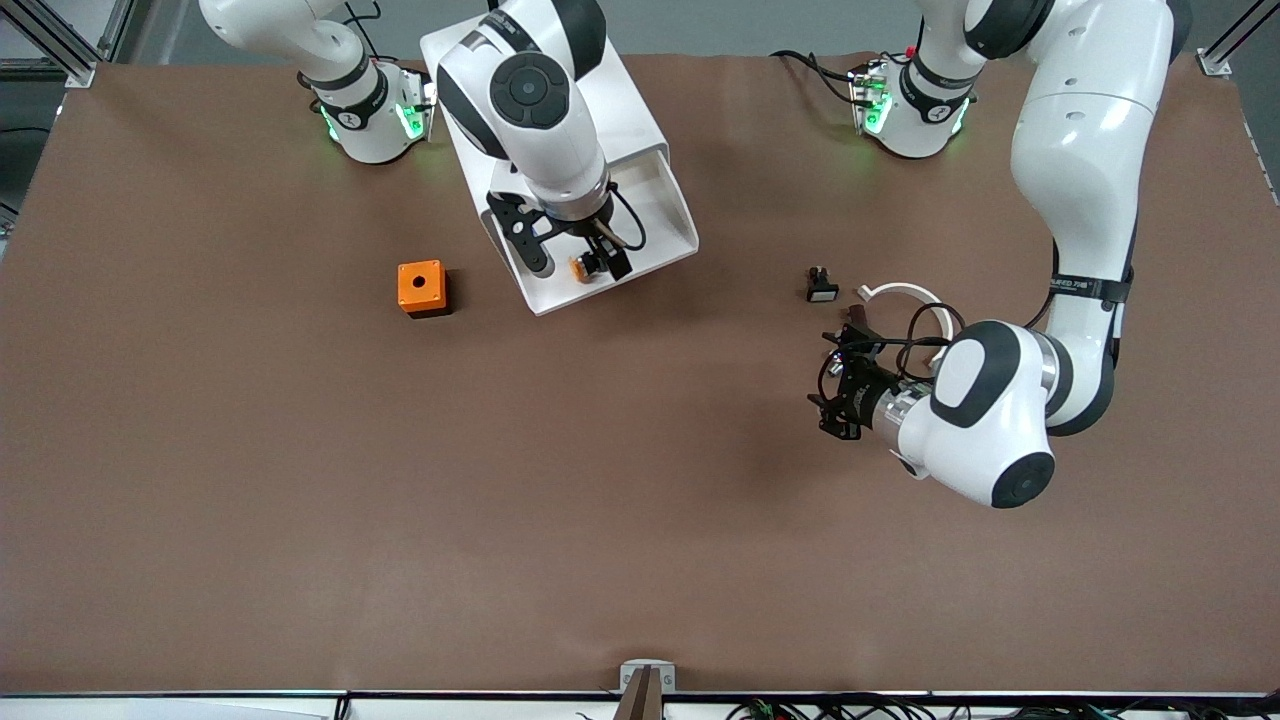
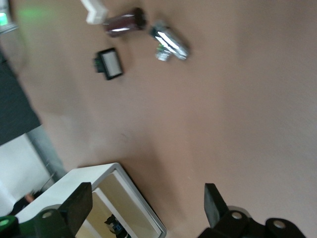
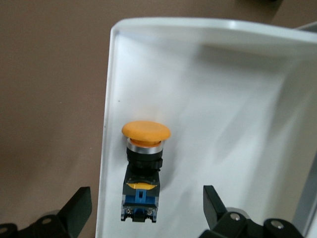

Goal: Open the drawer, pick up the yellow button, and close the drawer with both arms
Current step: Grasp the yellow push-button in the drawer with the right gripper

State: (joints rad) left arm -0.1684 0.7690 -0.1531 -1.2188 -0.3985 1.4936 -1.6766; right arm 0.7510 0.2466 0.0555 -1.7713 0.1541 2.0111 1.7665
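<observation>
table: brown [image 1: 250, 500]
on it: white cabinet [image 1: 640, 120], orange cube [image 1: 421, 287], small black switch [image 1: 821, 285], white ring [image 1: 905, 292]

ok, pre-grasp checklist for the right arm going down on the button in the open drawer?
1. Drawer pulled open: ok.
2. Button lying in the drawer tray by its side wall, uncovered: ok.
3. Right end effector over the button, fingers open: ok.
4. Button centred between the fingers: ok.
5. Finger room beside the tray wall: cannot tell.
6. Left end effector open, empty, waiting over bare table: ok.
</observation>
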